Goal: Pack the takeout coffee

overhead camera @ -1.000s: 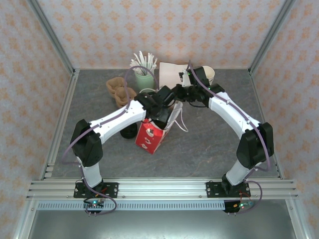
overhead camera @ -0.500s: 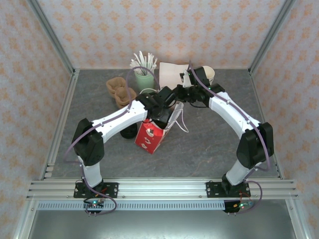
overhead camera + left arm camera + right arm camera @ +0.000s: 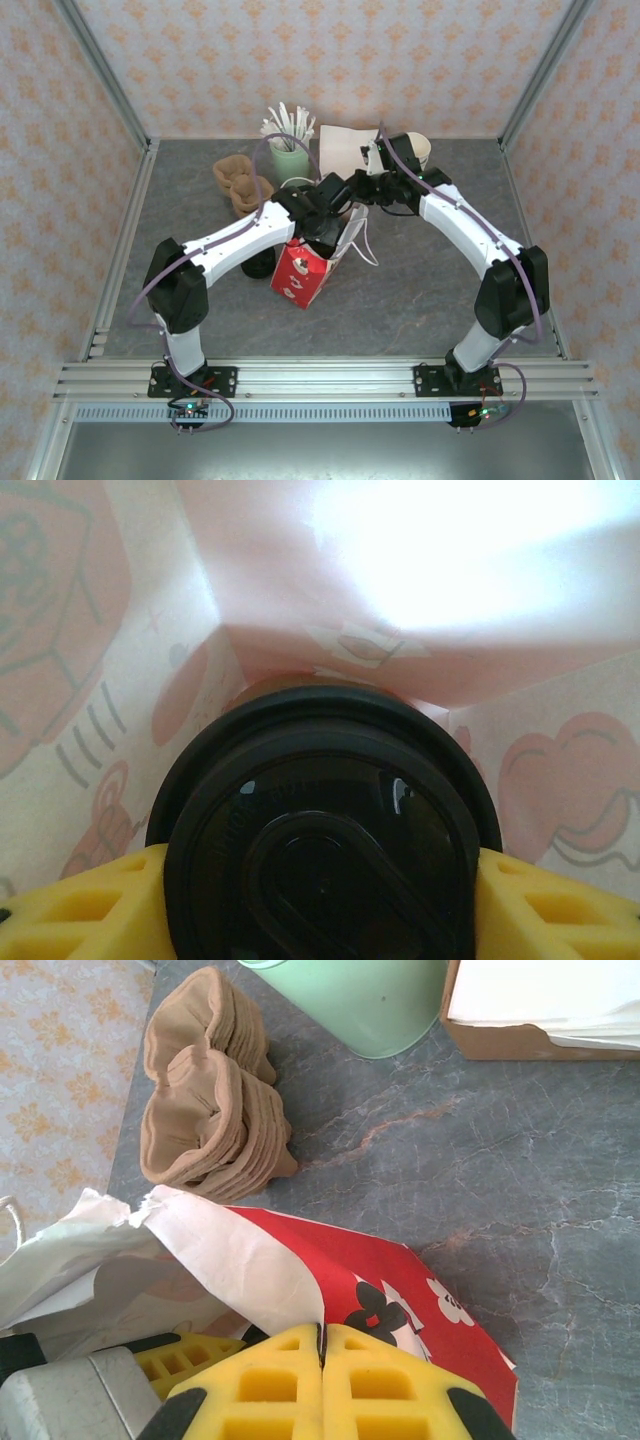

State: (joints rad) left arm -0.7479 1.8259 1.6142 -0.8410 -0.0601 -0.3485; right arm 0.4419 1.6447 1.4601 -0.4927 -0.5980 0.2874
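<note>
- The step in hand looks like the lowering of the takeout coffee [image 3: 322, 780] into the red paper bag [image 3: 300, 272], which stands near the middle of the table [image 3: 440, 280]
- In the left wrist view the left gripper [image 3: 320, 910] is clamped on the cup just under its black lid [image 3: 325, 830]; one yellow finger [image 3: 70, 912] shows at 8 o'clock of the lid and the other at 4 o'clock
- Pale printed paper walls close round the lid on every side, so the cup is inside the bag; whether its base touches the bag floor cannot be told
- From above, the left gripper [image 3: 322, 222] is sunk in the bag mouth, with the right gripper [image 3: 352, 192] just beside it at 1 o'clock
- The right wrist view shows the right gripper [image 3: 322, 1352] with its fingers pressed together on the white torn rim of the bag [image 3: 240, 1260], apparently holding the mouth open
- Beyond the bag lie a stack of brown pulp trays [image 3: 210, 1110] at 11 o'clock, a pale green cup [image 3: 370, 1000] at 12 o'clock and a cardboard box [image 3: 520, 1042] at 1 o'clock
- Next move, as I judge it: settle the cup upright on the bag floor, part the left fingers, then lift straight out without snagging the paper while the right keeps the rim steady
</note>
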